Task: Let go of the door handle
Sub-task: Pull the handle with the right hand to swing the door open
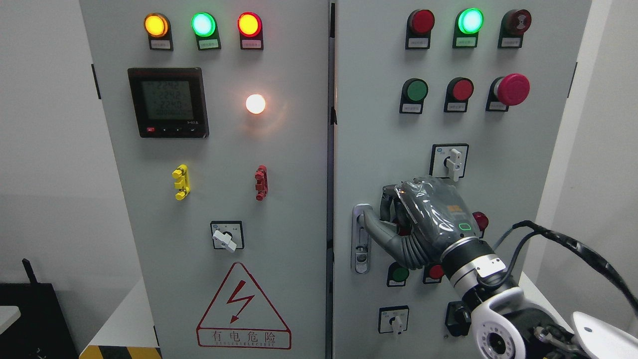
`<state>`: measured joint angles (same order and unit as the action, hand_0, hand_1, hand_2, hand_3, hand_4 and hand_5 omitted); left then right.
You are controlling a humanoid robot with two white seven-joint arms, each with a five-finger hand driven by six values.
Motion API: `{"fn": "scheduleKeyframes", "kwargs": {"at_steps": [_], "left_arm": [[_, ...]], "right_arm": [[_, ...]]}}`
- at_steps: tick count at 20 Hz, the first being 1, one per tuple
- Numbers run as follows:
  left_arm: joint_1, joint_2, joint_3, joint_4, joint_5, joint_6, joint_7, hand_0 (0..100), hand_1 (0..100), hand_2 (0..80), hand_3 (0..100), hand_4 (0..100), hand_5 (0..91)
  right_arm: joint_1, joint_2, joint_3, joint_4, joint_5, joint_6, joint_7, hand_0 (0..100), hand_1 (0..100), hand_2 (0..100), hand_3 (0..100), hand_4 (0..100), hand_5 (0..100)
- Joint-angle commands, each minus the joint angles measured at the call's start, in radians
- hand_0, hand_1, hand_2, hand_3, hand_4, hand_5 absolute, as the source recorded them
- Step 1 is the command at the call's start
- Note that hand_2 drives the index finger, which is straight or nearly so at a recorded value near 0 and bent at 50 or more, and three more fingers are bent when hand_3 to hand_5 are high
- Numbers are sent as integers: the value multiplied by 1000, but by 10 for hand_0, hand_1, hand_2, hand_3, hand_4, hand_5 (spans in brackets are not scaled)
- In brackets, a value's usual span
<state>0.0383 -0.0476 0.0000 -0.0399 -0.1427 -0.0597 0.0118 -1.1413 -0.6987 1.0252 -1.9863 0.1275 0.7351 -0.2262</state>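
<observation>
Facing the grey cabinet (279,199), we see our right hand (423,219) raised before its right door (379,149), the arm entering from the lower right. The door handle (361,239), a slim metal plate, sits on that door's left edge, just left of the hand. Our thumb (379,230) reaches the handle's upper part; the other fingers (391,199) curl loosely beside it, gripping nothing we can make out.

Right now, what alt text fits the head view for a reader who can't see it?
The robot's right hand reaches from lower right to the door handle of a grey electrical cabinet, thumb touching it. Lit indicator lamps, push buttons and a danger sign cover both doors.
</observation>
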Motion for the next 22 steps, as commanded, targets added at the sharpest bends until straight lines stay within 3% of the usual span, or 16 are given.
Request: {"fn": "scheduleKeyframes", "kwargs": {"at_steps": [1,13,22], "left_arm": [[0,0,-25,0,0,-3,1,120,389,0,0,0,0],[0,0,-25,0,0,-3,1,120,389,0,0,0,0],[0,0,-25,0,0,-2,1,120,389,0,0,0,0]], "right_arm": [[-6,4,-4,0,1,0,-1,616,323,655,1000,986,1000],[-14,19,-5,1,7,-28,-28,617,321,624,1000,977,1000],[-3,21,-14,8,109,-72,-27,617,327,614,1000,971,1000]]}}
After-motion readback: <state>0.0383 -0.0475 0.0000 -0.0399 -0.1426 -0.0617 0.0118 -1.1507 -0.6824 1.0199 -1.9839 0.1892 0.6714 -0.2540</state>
